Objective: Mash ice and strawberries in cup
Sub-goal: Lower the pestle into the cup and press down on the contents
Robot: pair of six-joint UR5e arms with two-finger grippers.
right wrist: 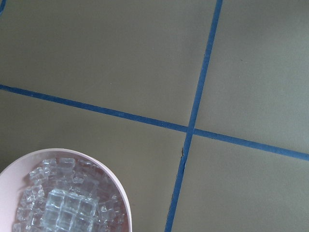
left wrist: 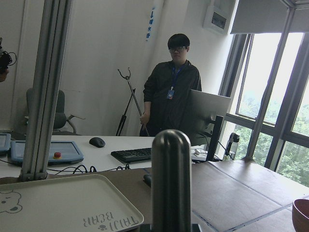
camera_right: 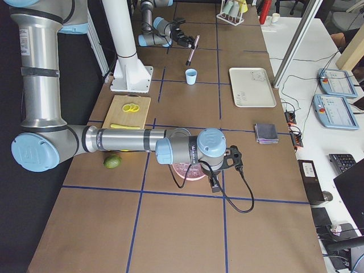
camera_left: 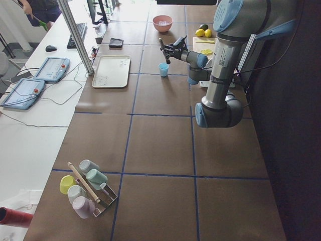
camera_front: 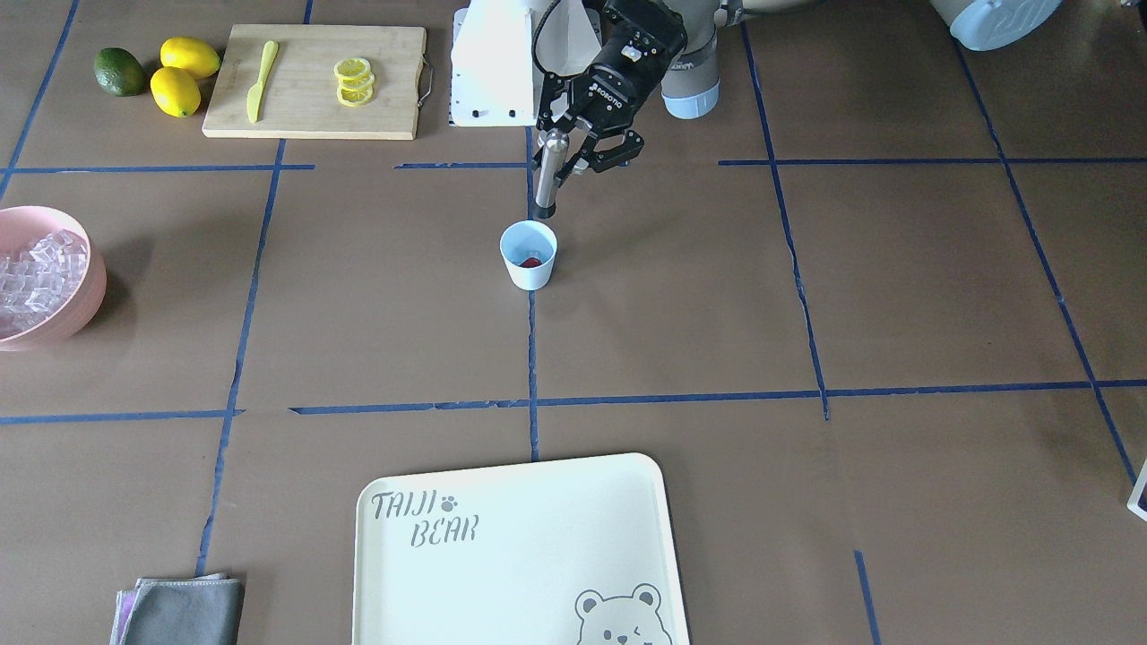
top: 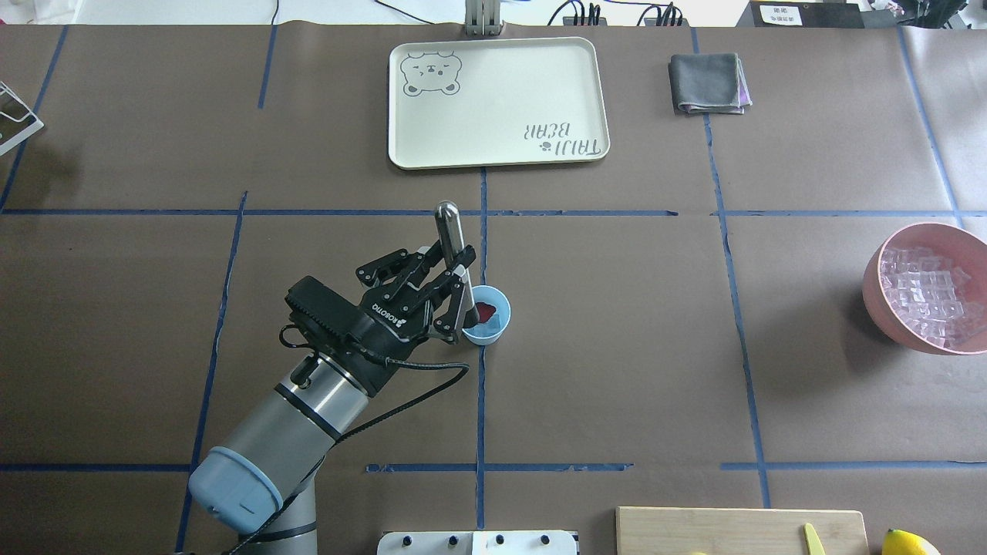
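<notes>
The light blue cup [camera_front: 529, 269] stands at the table's middle, with a red strawberry [camera_front: 532, 262] inside; it also shows from overhead [top: 497, 333]. My left gripper [camera_front: 563, 148] is shut on a metal muddler [camera_front: 546, 179], held tilted with its dark lower end just above the cup's robot-side rim. From overhead the left gripper [top: 456, 284] sits left of the cup. The ice [camera_front: 36, 273] is heaped in a pink bowl [camera_front: 85, 300]. My right gripper [camera_right: 233, 160] hovers by that bowl; it is wide open.
A cream tray [camera_front: 511, 546] lies at the operators' edge, with a grey cloth [camera_front: 184, 611] beside it. A cutting board [camera_front: 296, 116] with lemon slices [camera_front: 354, 81] and a yellow knife [camera_front: 262, 79], two lemons [camera_front: 184, 73] and an avocado [camera_front: 119, 72] lie near the robot.
</notes>
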